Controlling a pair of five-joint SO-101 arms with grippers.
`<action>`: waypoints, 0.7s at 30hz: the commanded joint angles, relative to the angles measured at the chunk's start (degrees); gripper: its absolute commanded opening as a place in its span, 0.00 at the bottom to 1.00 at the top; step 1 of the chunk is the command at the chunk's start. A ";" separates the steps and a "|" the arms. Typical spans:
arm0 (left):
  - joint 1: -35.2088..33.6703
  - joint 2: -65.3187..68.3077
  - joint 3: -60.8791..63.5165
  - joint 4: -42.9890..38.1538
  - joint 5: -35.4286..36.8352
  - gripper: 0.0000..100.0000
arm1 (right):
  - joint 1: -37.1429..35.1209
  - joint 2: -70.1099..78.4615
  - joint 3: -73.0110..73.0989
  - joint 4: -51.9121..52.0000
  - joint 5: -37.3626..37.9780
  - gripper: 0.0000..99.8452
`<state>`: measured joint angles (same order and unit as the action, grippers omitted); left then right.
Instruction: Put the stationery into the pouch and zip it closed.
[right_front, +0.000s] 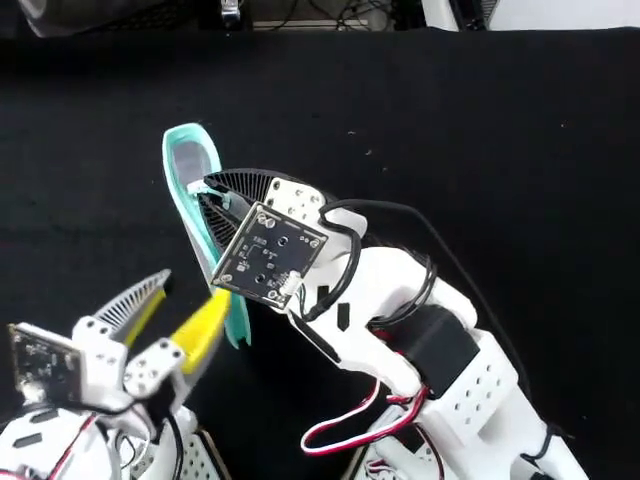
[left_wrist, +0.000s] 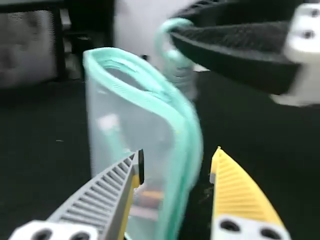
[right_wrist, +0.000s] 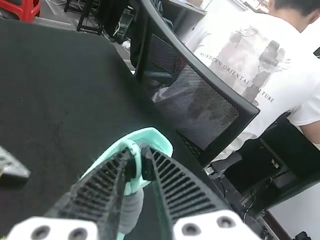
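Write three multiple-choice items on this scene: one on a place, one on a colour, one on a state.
1. Where do the jaws of the right gripper meet the pouch?
A. On its teal rim
B. On the middle of its clear side
C. Nowhere; they hang well apart from it

2. What colour are the jaws of the left gripper?
A. Both black
B. One yellow, one grey
C. Both red

3. How do the left gripper's jaws stand?
A. Shut on a pen
B. Shut on nothing
C. Open

Key:
1 A: the right wrist view shows the black jaws pinched on the teal rim.
2 B: the left wrist view shows a grey jaw and a yellow one.
3 C: a wide gap lies between their tips, and the pouch shows through it.
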<state>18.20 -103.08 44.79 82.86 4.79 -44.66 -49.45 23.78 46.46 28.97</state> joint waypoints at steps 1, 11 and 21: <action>3.12 -0.18 -1.45 -0.09 -0.79 0.24 | -0.53 0.04 -2.42 -0.18 0.35 0.01; -13.14 -0.18 15.43 -18.37 -0.79 0.23 | -0.70 -0.22 -2.42 0.18 0.35 0.01; -14.46 -0.18 14.20 -19.25 -0.62 0.23 | -0.79 0.13 -2.33 0.18 0.35 0.01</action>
<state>4.40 -103.08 60.70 65.10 4.35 -44.66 -49.36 23.78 46.46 28.97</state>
